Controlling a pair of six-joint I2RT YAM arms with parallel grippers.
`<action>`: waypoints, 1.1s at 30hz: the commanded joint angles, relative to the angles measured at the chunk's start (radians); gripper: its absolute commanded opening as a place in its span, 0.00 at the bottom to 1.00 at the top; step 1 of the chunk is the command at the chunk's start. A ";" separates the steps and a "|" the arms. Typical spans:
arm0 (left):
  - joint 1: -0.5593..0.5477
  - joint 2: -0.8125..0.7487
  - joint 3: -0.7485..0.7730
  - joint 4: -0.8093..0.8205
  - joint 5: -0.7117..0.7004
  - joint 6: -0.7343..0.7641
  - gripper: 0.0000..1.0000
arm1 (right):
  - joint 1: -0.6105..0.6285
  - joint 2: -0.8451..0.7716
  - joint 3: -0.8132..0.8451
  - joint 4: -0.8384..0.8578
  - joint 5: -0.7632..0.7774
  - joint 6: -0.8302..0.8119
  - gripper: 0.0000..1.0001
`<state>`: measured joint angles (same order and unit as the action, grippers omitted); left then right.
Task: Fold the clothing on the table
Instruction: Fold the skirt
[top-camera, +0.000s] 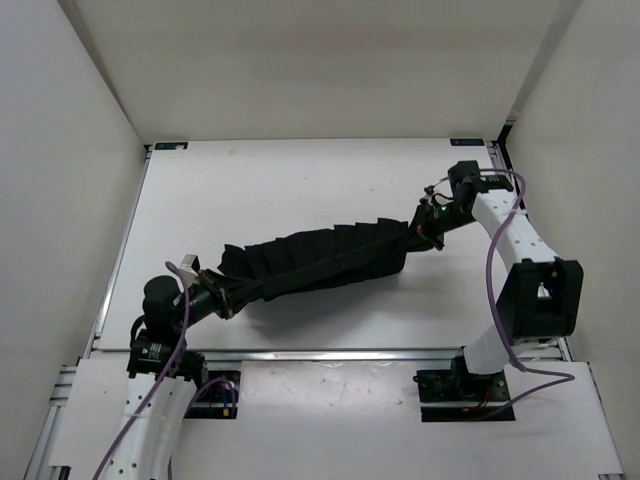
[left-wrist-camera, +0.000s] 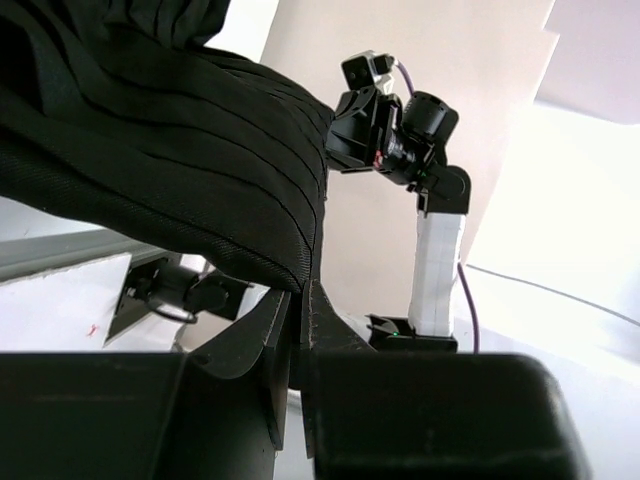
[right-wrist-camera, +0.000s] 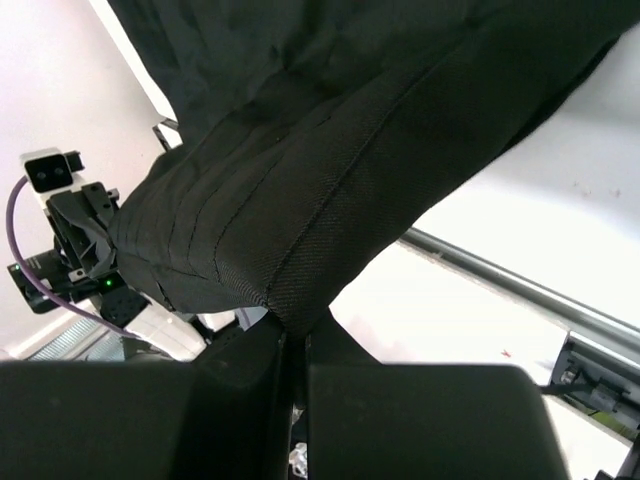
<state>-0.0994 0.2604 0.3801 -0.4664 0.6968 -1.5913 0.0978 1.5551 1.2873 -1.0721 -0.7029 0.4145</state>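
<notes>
White surface (top-camera: 300, 180): we hold clothing (top-camera: 320, 258) stretched, left gripper (top-camera: 228, 297) pinched shut on its 8 o'clock end, right gripper (top-camera: 418, 232) likewise at 2 o'clock, probably straightening for the fold.

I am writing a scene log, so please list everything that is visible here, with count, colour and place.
clothing: one, black, pleated, stretched between both arms above the table's middle
table: one, white, under everything
metal rail: one, silver, along the table's near edge
wall panels: three, white, at the left, far and right sides
purple cables: two, one along each arm
left arm: one, white and black, near left
right arm: one, white and black, right side
left fingers: black, shut on the clothing's left end
right fingers: black, shut on its right end
</notes>
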 joint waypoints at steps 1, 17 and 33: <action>0.018 0.042 0.003 0.095 -0.036 -0.027 0.00 | -0.017 0.058 0.108 0.058 0.086 -0.029 0.00; 0.052 0.283 -0.024 0.319 -0.118 -0.030 0.00 | 0.011 0.499 0.621 -0.012 0.097 -0.052 0.00; 0.033 0.159 -0.035 0.135 -0.160 0.001 0.00 | 0.059 0.622 0.909 -0.184 0.206 -0.089 0.00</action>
<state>-0.0692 0.5236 0.3527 -0.2047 0.5625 -1.6051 0.2035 2.2684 2.2173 -1.3296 -0.6823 0.3492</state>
